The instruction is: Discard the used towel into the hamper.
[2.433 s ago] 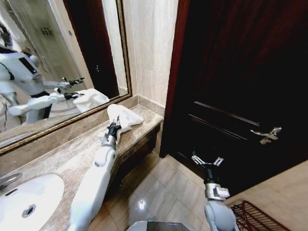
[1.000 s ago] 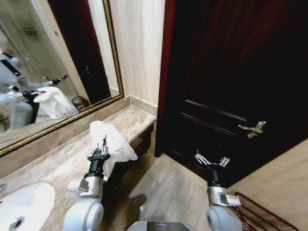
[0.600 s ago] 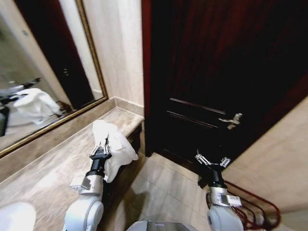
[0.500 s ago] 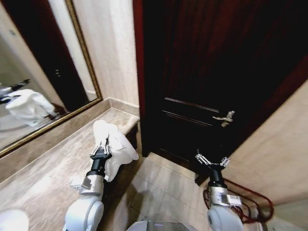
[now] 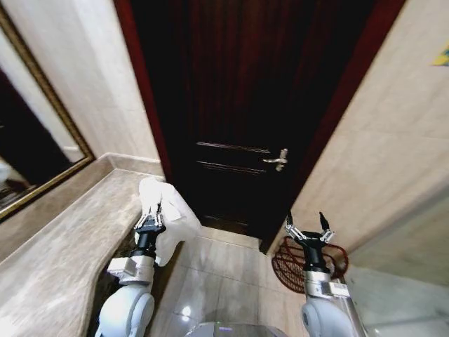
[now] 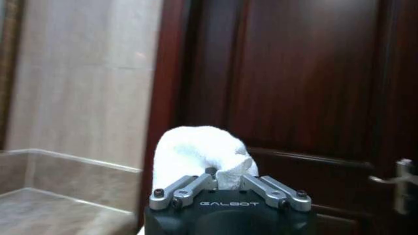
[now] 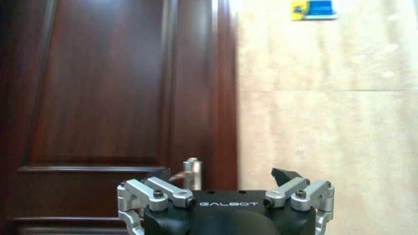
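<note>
1. Gripping the white towel (image 5: 166,214), the left end effector (image 5: 149,222) is raised at the left, above the near edge of the marble counter (image 5: 63,246); the towel bulges up and drapes to the right of the closed fingers.
2. Seen from the left wrist, the towel (image 6: 199,154) rises from between the clamped jaws, with the dark wooden door (image 6: 307,88) behind.
3. At the right, the right end effector (image 5: 309,232) points forward with its fingers spread wide, holding nothing.
4. Just behind it on the floor sits the reddish-brown hamper (image 5: 289,260), against the beige wall, near the door (image 5: 238,105) and well apart from the towel.
</note>
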